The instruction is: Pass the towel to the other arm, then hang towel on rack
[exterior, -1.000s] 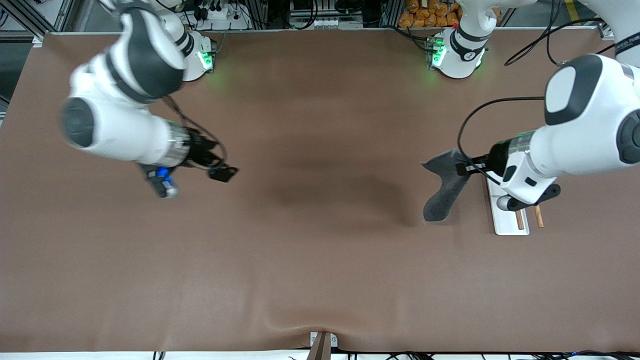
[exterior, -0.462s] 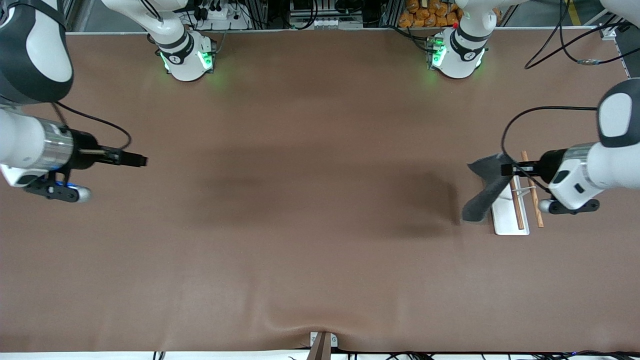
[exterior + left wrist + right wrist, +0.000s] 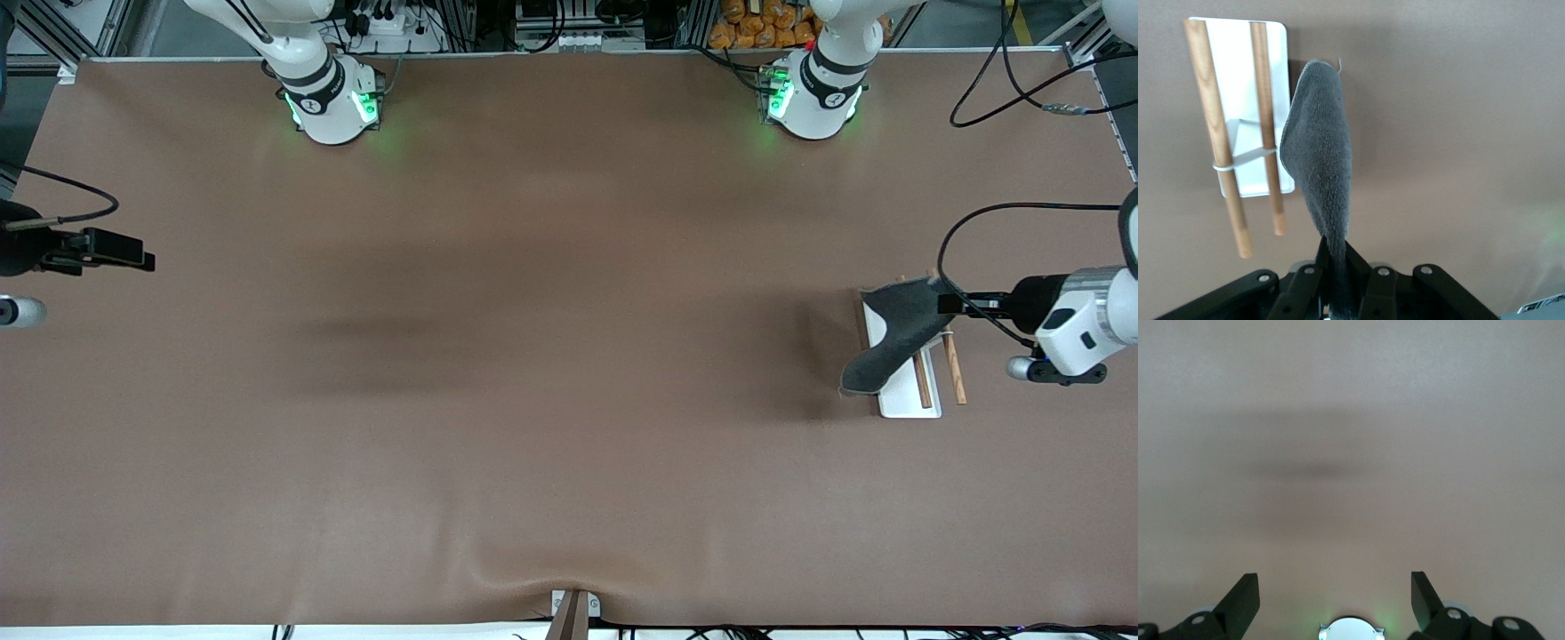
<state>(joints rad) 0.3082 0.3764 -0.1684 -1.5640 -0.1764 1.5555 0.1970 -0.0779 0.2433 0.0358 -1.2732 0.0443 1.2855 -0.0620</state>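
Observation:
The towel (image 3: 893, 342) is a dark grey cloth that hangs from my left gripper (image 3: 947, 304), which is shut on its top edge. It dangles over the rack (image 3: 907, 396), a white base plate with two brown wooden rods (image 3: 954, 373). It covers the side of the base toward the right arm's end. In the left wrist view the towel (image 3: 1321, 167) droops from the left gripper (image 3: 1336, 257) beside the rods (image 3: 1268, 133) and the rack base (image 3: 1235, 80). My right gripper (image 3: 120, 251) is over the right arm's end of the table. There the right gripper (image 3: 1335, 587) stands open with nothing in it.
A brown mat (image 3: 551, 356) covers the whole table. The two arm bases (image 3: 329, 98) (image 3: 811, 98) stand along the edge farthest from the front camera. A small bracket (image 3: 573, 612) sits at the edge nearest that camera. A black cable (image 3: 978, 222) loops above the left wrist.
The left gripper carried the towel toward the left arm's end of the table until it hung over the rack. The right arm drew back toward its own end, mostly out of the front view.

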